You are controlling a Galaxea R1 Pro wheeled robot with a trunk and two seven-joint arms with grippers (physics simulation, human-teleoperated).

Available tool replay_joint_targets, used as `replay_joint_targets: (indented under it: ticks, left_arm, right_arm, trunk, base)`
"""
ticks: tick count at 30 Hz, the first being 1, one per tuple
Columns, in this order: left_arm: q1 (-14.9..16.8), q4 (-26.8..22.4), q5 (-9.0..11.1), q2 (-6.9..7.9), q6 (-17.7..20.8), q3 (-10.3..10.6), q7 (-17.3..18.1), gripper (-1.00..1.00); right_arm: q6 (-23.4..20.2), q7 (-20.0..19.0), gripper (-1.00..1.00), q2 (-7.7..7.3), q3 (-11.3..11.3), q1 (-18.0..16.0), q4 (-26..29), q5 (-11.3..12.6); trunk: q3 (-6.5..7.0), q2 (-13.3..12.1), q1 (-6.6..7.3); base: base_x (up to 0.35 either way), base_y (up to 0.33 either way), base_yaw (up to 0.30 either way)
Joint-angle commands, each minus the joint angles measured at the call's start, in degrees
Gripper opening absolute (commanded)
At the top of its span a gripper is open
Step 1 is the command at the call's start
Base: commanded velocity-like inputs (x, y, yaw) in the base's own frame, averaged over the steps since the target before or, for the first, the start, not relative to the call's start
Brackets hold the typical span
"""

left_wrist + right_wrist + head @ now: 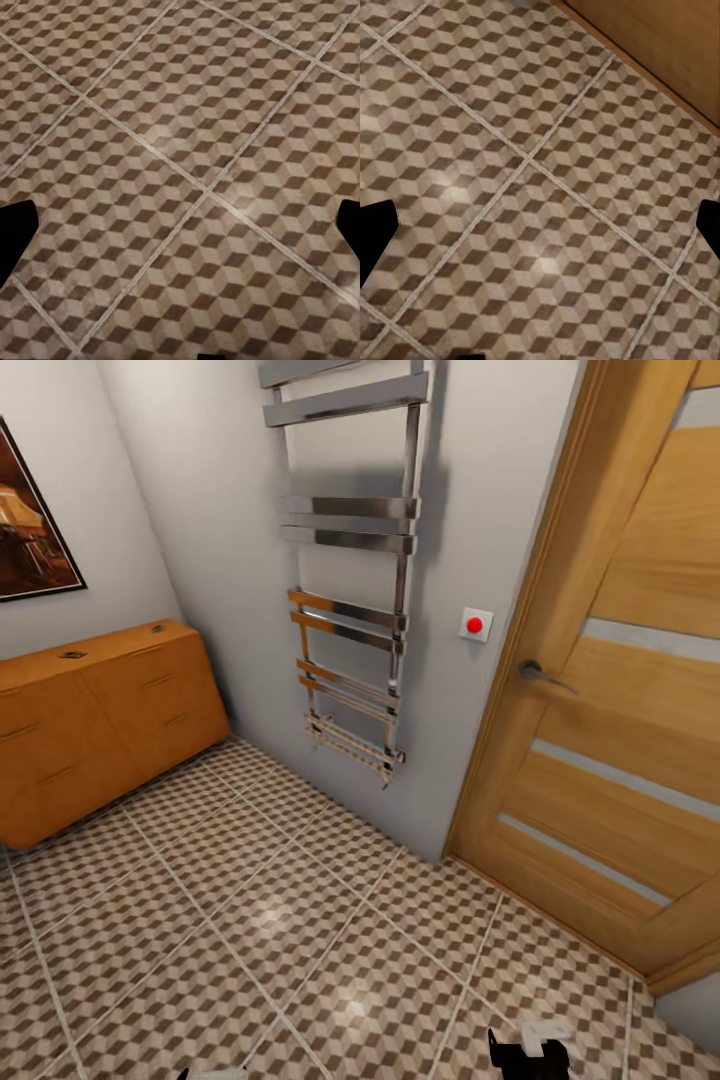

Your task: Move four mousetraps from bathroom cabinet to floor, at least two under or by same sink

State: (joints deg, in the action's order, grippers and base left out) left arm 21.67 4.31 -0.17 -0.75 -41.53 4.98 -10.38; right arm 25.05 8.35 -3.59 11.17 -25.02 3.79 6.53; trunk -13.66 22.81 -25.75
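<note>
The orange-brown cabinet (100, 730) stands against the left wall, its drawers closed. Two small flat mousetraps (72, 654) (157, 628) lie on its top, too small for detail. The cube-patterned bathroom floor (300, 920) spreads between me and the cabinet. My right gripper (526, 1057) peeks in at the lower edge of the head view, far from the cabinet. In its wrist view the right gripper (540, 225) is open over bare tiles, with one dark fingertip (376, 225) at each side. My left gripper (180, 232) is likewise open above the floor (180, 150), holding nothing. The sink is out of view.
A chrome towel radiator (350, 580) hangs on the wall straight ahead. A wooden door (620, 690) with a lever handle (540, 673) is at the right, and a red button (475, 625) sits beside its frame. A framed picture (30, 530) hangs above the cabinet.
</note>
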Motion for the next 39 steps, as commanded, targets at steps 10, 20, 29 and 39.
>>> replay_joint_targets:
  ticks: [10, 20, 29, 39]
  left_arm:
    - [0.12, 0.26, -0.01, -0.04, -0.30, 0.47, -0.45, 1.00]
    - [0.12, 0.26, -0.05, -0.04, -0.30, 0.47, -0.44, 1.00]
    - [0.12, 0.26, -0.04, -0.04, -0.30, 0.47, -0.43, 1.00]
    - [0.12, 0.26, -0.04, -0.04, -0.30, 0.47, -0.43, 1.00]
  right_arm:
    - [0.18, 0.09, 1.00, -0.02, 0.52, -0.03, -0.01, 0.59]
    - [0.18, 0.09, 1.00, -0.02, 0.52, -0.03, -0.01, 0.59]
    - [0.18, 0.09, 1.00, -0.02, 0.54, -0.03, -0.01, 0.59]
    - [0.18, 0.09, 1.00, 0.07, 0.55, -0.03, -0.01, 0.59]
  trunk:
    - [-0.10, 0.11, -0.03]
    - [-0.10, 0.11, -0.03]
    - [-0.10, 0.11, -0.03]
    - [-0.10, 0.11, -0.03]
  base:
    - [0.000, 0.000, 0.278]
    - [0.000, 0.000, 0.278]
    - [0.000, 0.000, 0.278]
    - [0.000, 0.000, 0.278]
